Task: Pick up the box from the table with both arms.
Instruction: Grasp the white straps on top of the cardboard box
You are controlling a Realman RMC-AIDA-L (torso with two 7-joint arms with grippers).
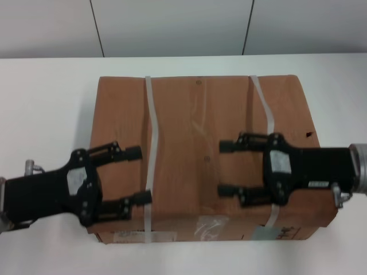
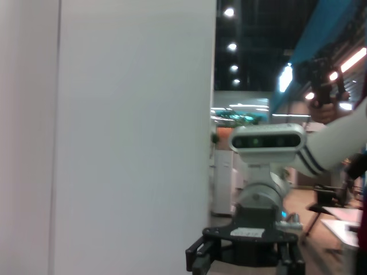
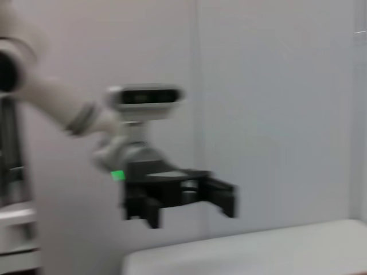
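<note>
The brown cardboard box [image 1: 195, 126] lies flat on the white table [image 1: 46, 114], with two pale straps [image 1: 152, 143] across its top and labels and tape [image 1: 212, 226] on its near side. My left gripper [image 1: 142, 175] is open and points inward over the box's left part, near the left strap. My right gripper [image 1: 222, 168] is open and points inward over the box's right part. Both are empty. The right wrist view shows the left gripper [image 3: 183, 200] in the air above a white surface. The left wrist view shows the right gripper [image 2: 246, 255] close by.
A pale panelled wall [image 1: 172, 26] rises just behind the table's far edge. The table is wider than the box, with bare white top on both sides [image 1: 338, 97]. The box's near side lies close to the table's front edge.
</note>
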